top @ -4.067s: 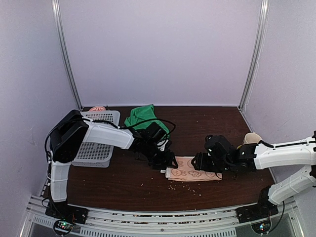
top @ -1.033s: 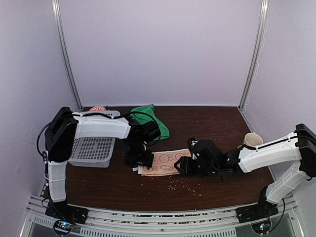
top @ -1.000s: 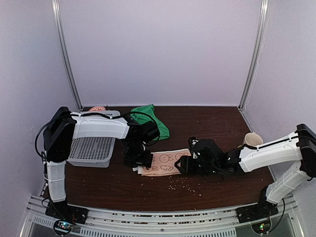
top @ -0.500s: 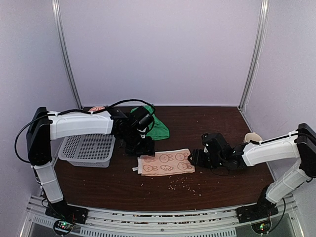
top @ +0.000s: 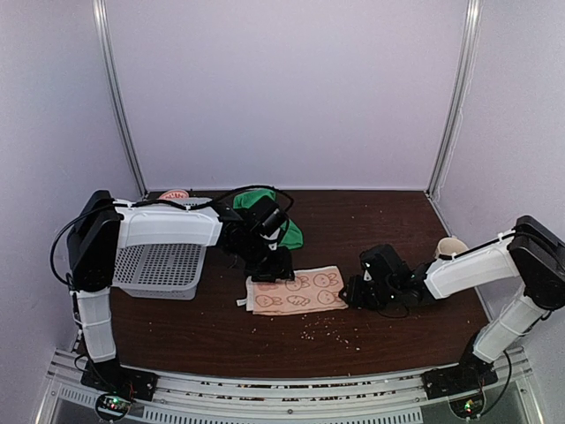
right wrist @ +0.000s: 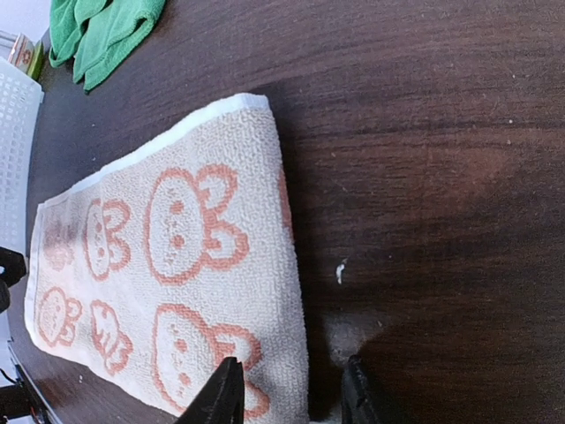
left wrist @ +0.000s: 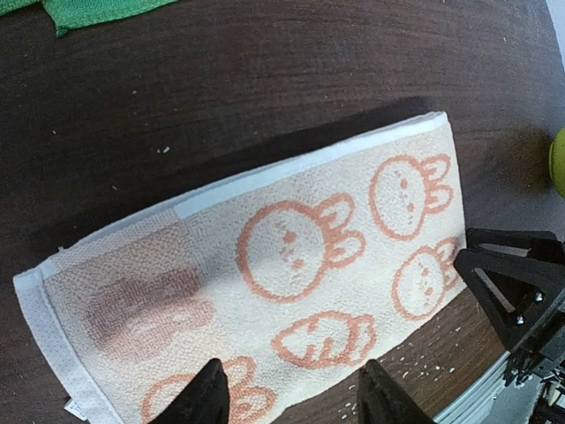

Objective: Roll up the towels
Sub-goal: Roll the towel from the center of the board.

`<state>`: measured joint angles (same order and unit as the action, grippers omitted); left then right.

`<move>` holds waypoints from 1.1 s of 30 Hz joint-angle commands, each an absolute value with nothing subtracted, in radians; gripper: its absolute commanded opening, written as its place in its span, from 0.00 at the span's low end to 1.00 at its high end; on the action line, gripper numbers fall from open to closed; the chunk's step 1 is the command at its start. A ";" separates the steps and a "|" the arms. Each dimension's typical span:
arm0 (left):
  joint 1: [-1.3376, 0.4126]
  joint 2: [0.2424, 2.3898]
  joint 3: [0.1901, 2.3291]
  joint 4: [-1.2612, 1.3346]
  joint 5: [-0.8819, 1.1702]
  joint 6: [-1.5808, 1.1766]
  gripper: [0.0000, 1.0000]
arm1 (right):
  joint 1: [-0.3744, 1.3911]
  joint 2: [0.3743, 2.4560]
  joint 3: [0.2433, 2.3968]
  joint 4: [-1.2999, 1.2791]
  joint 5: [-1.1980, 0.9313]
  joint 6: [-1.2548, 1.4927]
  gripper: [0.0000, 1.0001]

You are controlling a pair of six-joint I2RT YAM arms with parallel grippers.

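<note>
Dark brown wooden table (top: pixel 415 221) inside pale lilac walls (top: pixel 282 88), rolling not yet begun
White perforated plastic basket (top: pixel 163 265) sits at the far left; I see the plain bright green towel (top: pixel 252 200) bunched at the back beside it. Nearer me, the smaller pinkish-beige towel with orange rabbit prints (top: pixel 296 290) lies flat and unrolled mid-table. My left gripper (left wrist: pixel 296 395) hangs over its left end, fingers parted with nothing between them; my right gripper (right wrist: pixel 289 393) sits at its right end, fingers likewise apart, empty
</note>
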<state>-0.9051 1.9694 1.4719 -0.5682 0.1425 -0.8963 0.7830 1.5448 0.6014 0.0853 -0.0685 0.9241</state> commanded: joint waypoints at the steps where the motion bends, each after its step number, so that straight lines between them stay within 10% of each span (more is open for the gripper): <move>1: -0.910 1.984 1.476 -0.521 0.141 -0.864 0.51 | 0.778 1.585 0.584 0.120 -0.100 0.959 0.36; 12: -0.908 2.035 1.425 -0.440 0.185 -0.855 0.47 | 0.772 1.569 0.597 0.044 -0.063 0.936 0.00; 33: -0.939 2.112 1.459 -0.309 0.296 -0.881 0.43 | 0.838 1.370 0.813 -0.391 0.150 0.660 0.00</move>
